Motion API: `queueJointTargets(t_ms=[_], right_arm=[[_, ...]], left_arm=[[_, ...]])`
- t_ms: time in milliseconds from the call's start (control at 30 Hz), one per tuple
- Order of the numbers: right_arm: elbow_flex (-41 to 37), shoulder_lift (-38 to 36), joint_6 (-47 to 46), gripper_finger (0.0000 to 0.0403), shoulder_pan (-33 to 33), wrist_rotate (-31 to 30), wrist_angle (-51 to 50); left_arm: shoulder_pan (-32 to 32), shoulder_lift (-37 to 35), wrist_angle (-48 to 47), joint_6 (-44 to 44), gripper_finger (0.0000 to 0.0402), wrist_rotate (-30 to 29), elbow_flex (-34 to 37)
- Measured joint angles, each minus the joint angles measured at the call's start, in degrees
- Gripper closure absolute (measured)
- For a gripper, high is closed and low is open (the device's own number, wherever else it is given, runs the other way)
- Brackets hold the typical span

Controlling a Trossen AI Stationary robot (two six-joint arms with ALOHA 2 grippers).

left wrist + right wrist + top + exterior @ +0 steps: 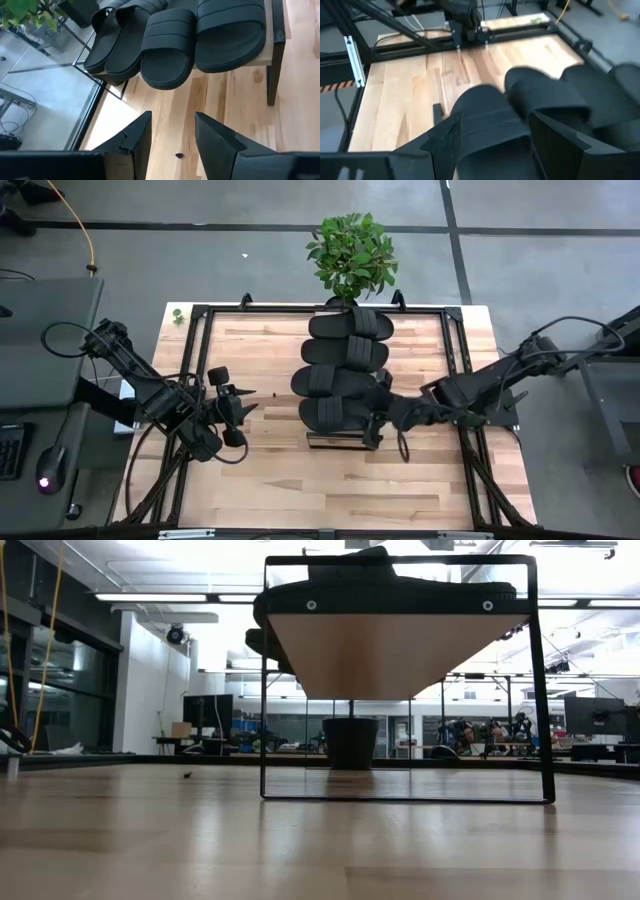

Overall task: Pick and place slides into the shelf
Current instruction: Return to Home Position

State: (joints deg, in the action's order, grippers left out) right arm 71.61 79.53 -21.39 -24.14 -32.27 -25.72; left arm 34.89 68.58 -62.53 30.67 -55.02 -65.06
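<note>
Several black slides (340, 370) lie side by side across the top of the shelf (335, 441), a pale board raised on a dark metal frame (400, 650) in the middle of the table. They also show in the left wrist view (167, 50). My right gripper (380, 418) is open at the right end of the nearest slide (490, 125), with one finger on each side of it. My left gripper (245, 408) is open and empty, left of the shelf, above the bare tabletop. My right gripper's fingers (445, 145) stand on either side of the nearest slide's end (492, 142), coming level from the table's right. I cannot tell whether they touch it. The slide lies on the shelf board.
A potted plant (352, 255) stands at the table's far edge, just behind the shelf. Dark metal rails (200, 340) frame the tabletop. Bare wood lies left of the shelf and along the near edge (330, 490).
</note>
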Motion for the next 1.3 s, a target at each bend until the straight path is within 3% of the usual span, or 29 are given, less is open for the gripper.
queueJointTargets(t_ms=[467,800,1133,1300], right_arm=[[-0.64,-11.52,5.39,0.0181,0.59,0.65,0.36],[-8.18,-19.13,7.1,0.0181,-5.24,-7.3,3.6],[-23.63,-29.11,26.03,0.0181,-5.83,10.71,30.19],[-31.37,-34.99,25.88,0.0181,-2.59,11.33,36.75]], left_arm=[[0.0,-0.14,3.26,1.97,0.0268,-4.26,-2.02],[0.0,-0.66,6.58,4.11,0.0268,-8.26,-2.58],[0.0,-0.66,7.21,2.74,0.0268,-8.96,-1.65],[-0.02,-2.28,10.34,2.63,0.0268,-11.47,1.89]])
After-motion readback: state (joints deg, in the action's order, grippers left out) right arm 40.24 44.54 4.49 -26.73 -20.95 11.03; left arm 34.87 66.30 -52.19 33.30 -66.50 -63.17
